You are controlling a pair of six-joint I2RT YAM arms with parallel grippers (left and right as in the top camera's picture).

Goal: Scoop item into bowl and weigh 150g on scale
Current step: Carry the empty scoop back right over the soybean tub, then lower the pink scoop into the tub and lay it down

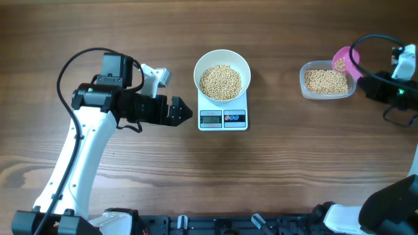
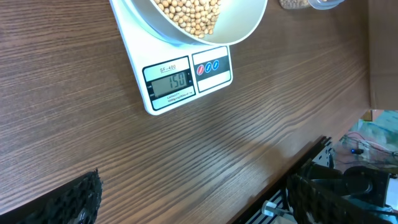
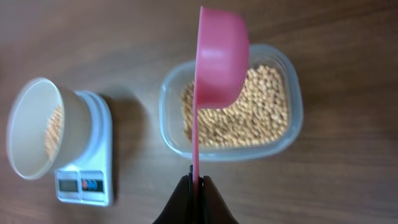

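Sitting at top centre, soybeans [image 1: 221, 82] lie in the white bowl [image 1: 200, 68] on the scale [image 1: 223, 119], display reading 150. Right gripper [image 3: 196, 182] pinches the pink scoop [image 3: 221, 56] handle above the clear tub [image 1: 304, 82], upper right. Left gripper [image 1: 183, 111] is spread wide, just left of the scale.

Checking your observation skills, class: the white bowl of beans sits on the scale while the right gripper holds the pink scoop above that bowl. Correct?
No: the pink scoop is held above the clear tub, not the bowl; the right wrist view shows it.
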